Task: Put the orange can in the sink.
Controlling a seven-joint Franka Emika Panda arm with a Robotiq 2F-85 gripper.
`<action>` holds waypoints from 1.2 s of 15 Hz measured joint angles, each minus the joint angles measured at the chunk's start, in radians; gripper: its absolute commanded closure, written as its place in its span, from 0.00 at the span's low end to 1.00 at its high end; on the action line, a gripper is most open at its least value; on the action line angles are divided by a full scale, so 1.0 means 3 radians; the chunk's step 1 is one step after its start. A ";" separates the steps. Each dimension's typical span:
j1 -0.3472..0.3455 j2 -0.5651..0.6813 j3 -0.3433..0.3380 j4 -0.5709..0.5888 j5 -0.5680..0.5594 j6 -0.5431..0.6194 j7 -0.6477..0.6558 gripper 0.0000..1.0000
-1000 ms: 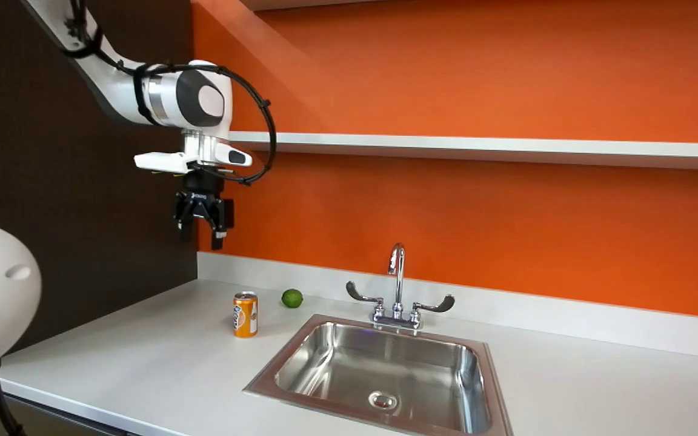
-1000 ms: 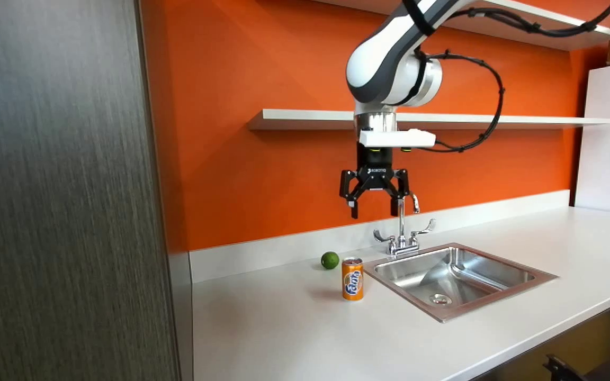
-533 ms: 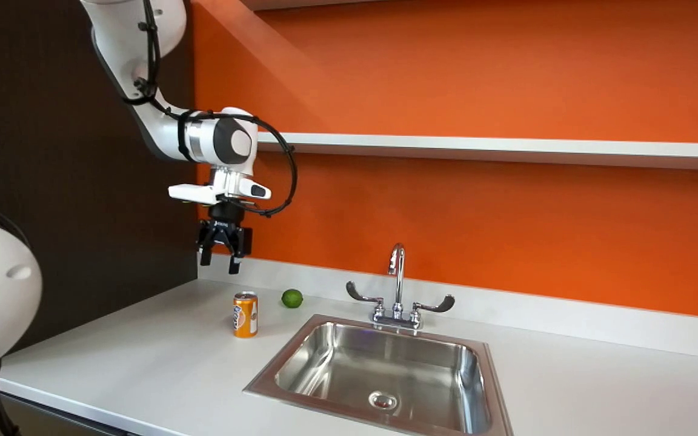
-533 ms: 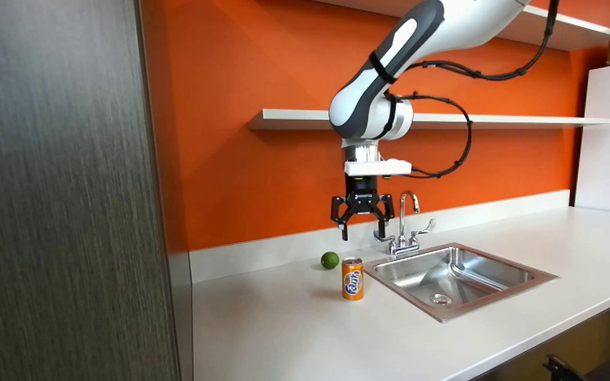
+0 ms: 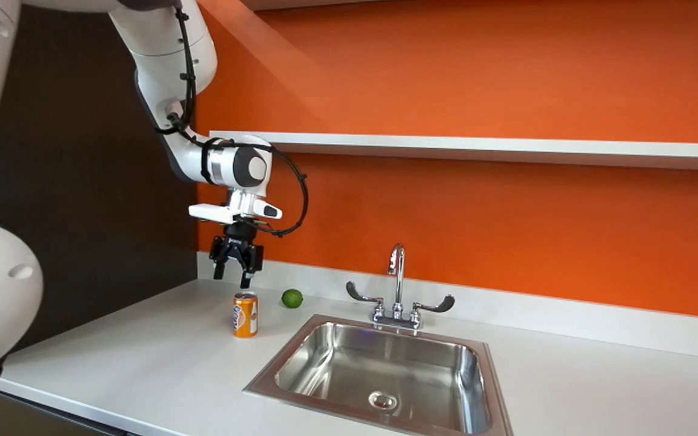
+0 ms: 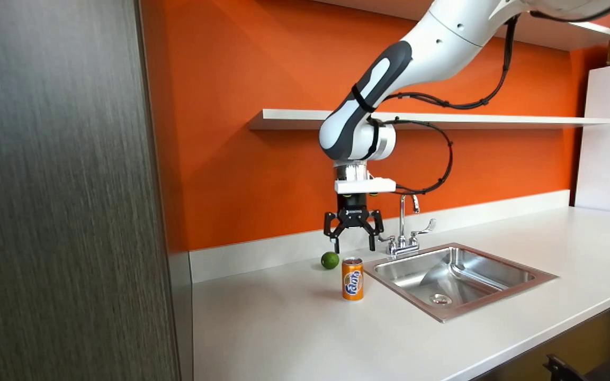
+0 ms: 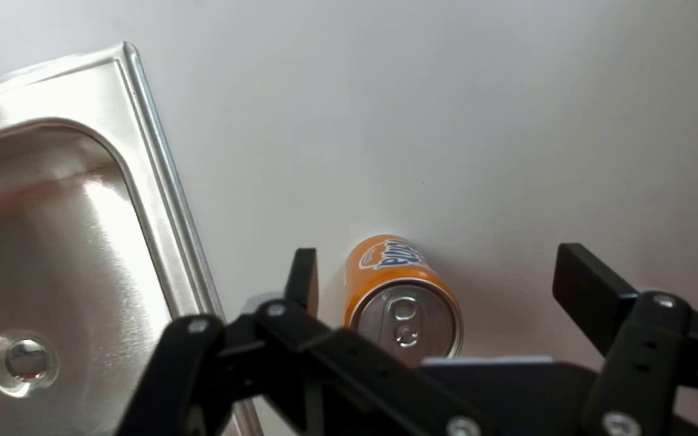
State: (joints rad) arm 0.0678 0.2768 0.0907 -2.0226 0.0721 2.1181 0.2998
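The orange can [image 5: 245, 318] stands upright on the counter beside the sink, and it also shows in an exterior view [image 6: 352, 286]. In the wrist view I see the can's lid and upper side [image 7: 409, 309], with its lower edge partly hidden by my gripper. My gripper [image 5: 232, 278] is open and empty, pointing down above the can; it also shows in an exterior view [image 6: 354, 247]. In the wrist view the can lies between the open fingers of the gripper [image 7: 437, 272], closer to the left one. The steel sink [image 5: 379, 369] shows in both exterior views [image 6: 458, 280] and at left in the wrist view [image 7: 40, 254].
A green lime [image 5: 292, 298] lies behind the can near the backsplash, also in an exterior view [image 6: 330, 260]. The chrome faucet [image 5: 398, 278] with two handles stands behind the sink. A white shelf [image 5: 476, 144] runs along the orange wall. A dark panel [image 5: 82, 200] borders the counter.
My gripper has moved down toward the can, staying open. In the exterior views it has also shifted sideways, closer above the can. The can, lime and sink have not moved.
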 measured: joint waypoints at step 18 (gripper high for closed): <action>0.0028 0.0459 -0.0068 0.0193 0.0026 0.0387 0.0000 0.00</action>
State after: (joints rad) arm 0.0762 0.4145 0.0702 -1.9646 0.0799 2.2342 0.2998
